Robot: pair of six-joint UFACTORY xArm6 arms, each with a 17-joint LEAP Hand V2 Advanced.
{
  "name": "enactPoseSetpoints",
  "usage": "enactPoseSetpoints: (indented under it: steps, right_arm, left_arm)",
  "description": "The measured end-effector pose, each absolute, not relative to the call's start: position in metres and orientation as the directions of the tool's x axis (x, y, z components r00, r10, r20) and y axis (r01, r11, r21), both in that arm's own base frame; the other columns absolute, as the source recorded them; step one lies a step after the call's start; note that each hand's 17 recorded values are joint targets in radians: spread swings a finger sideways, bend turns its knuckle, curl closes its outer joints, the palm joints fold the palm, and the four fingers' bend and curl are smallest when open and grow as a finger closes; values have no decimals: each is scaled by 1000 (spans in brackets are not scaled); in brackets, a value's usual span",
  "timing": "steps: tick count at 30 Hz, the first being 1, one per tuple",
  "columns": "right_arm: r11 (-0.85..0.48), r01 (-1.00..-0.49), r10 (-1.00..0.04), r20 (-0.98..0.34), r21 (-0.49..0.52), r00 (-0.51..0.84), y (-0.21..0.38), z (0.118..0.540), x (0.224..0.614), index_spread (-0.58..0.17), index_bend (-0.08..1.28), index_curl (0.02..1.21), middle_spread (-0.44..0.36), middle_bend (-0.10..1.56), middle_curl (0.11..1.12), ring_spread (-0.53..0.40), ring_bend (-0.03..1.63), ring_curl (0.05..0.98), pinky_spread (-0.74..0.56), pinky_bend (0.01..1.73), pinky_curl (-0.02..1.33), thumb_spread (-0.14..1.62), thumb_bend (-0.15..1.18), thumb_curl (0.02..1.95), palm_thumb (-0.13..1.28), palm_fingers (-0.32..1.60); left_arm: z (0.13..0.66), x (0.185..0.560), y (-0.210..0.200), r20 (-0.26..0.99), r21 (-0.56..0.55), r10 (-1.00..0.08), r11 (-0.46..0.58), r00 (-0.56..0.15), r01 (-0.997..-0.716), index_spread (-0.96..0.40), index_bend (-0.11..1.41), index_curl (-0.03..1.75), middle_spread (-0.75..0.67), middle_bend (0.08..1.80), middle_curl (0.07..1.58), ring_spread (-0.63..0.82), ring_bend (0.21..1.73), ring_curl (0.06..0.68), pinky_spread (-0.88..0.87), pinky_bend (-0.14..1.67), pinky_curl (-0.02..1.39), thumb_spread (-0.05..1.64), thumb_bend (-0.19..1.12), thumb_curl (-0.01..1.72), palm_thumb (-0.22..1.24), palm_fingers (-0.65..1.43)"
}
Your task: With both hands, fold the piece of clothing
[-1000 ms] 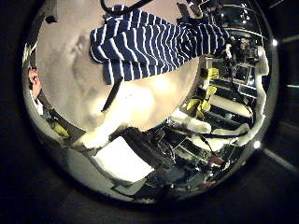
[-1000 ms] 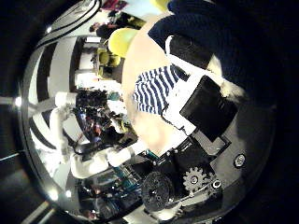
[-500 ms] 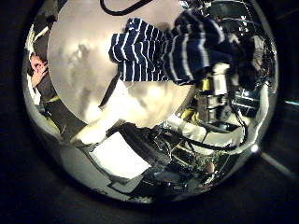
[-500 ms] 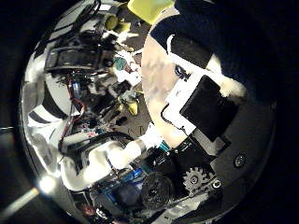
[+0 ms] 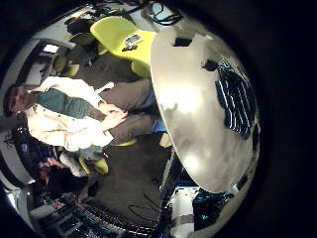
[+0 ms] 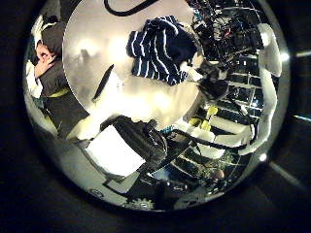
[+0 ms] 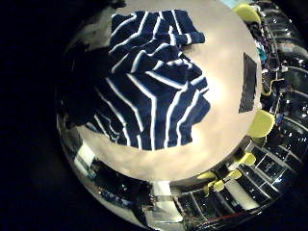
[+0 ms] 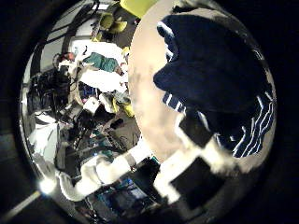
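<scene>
A striped garment [image 7: 149, 82] lies bunched and partly doubled over on the round table [image 7: 226, 58]. In the right little finger side palm view it fills much of the picture, so my right hand is just above it. In the right thumb side palm view the garment [image 8: 210, 75] is close, and one finger [image 8: 198, 163] reaches to its striped edge without curling round it. In the left thumb side palm view the garment [image 6: 160, 49] lies away from my left hand [image 6: 126, 146], which holds nothing; the right hand [image 6: 209, 85] is beside the cloth. The left little finger side palm view shows the garment [image 5: 236, 97] on the table.
A flat dark strip [image 7: 248, 82] lies on the table away from the garment. Chairs [image 5: 124, 40] stand past the table's edge [image 5: 173, 129].
The right hand carried one part of the garment over the rest and let it down. The cloth, held against its palm before, now lies on the table. The left hand has drawn away.
</scene>
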State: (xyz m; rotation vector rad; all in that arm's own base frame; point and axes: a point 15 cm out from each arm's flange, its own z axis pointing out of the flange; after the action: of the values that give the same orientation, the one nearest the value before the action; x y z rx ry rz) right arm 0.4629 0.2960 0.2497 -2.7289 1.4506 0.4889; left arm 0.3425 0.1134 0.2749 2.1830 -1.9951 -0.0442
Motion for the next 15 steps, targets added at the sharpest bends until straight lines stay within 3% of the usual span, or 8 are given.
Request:
enactPoseSetpoints:
  steps: [6,12,15]
  right_arm:
    - [-603,-791,-778,-299,105,553,253,315,448,-435,150,382,7,324,324,168,836,336,282,952,682,1084,-35,536,631,-114]
    - [-541,-833,-818,-302,119,489,172,371,433,-410,177,352,7,312,325,201,775,296,411,819,588,1094,-21,497,622,10]
    - [-518,-844,-831,-313,136,460,134,395,417,-383,231,364,-37,403,348,152,809,285,429,659,510,1150,-7,484,661,213]
  left_arm:
    - [276,336,103,105,162,-990,-78,96,-984,-95,183,414,-2,195,401,5,696,227,65,350,385,1205,-16,386,578,321]
    - [285,326,81,94,165,-991,-80,97,-983,-91,181,414,-3,196,403,5,698,225,64,352,382,1207,-16,393,571,321]
    - [290,318,66,81,173,-992,-85,100,-981,-94,179,412,-12,194,403,-1,703,227,65,360,382,1208,-15,396,569,327]
